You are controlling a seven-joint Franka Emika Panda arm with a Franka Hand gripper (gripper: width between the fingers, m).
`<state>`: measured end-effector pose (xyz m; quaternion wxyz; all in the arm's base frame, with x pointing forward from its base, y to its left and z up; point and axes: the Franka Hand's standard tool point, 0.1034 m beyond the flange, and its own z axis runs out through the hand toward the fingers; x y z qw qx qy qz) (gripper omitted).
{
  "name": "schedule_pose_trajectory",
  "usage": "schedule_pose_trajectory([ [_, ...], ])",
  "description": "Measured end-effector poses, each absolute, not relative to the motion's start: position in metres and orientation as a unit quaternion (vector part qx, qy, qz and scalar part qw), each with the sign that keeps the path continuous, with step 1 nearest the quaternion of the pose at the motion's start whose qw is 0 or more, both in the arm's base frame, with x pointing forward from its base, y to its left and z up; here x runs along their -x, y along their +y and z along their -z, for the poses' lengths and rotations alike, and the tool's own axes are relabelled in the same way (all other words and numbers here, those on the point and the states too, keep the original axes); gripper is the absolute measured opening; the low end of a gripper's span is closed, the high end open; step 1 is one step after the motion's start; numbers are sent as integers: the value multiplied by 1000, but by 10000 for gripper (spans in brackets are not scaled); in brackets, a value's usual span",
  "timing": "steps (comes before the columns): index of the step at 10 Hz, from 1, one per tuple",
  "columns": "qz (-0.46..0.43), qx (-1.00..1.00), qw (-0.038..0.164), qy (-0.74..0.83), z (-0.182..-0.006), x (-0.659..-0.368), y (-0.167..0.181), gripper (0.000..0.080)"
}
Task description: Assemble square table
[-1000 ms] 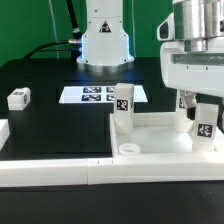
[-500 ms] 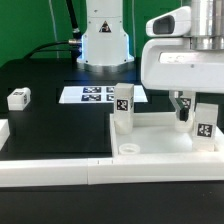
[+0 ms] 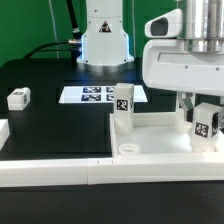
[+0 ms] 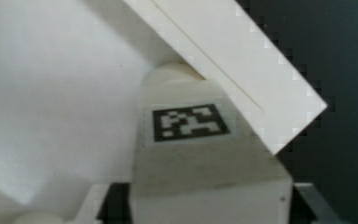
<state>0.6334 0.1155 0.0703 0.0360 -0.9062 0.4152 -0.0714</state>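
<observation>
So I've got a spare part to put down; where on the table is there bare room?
The black surface between the loose leg and the marker board is bare, and so is the stretch in front of that board up to the border rail. It is crowded around the tabletop, where an upright leg and the claw stand.

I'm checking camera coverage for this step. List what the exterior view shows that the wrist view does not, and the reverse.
Only the exterior view shows the marker board, a loose leg lying at that view's left, an upright leg on the square table top, an empty corner socket and the arm's base.
Only the wrist view shows the gripper's fingers flanking the leg from close up.
Both show the gripper at the tagged leg and the tabletop's raised rim.
</observation>
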Motion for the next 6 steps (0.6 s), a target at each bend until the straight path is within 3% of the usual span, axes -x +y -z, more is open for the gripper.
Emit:
schedule_pose_trajectory([
  [3,49,811,49,581,-70,-631,109,301],
  [6,15,622,75,779,-68,-628,114,299],
])
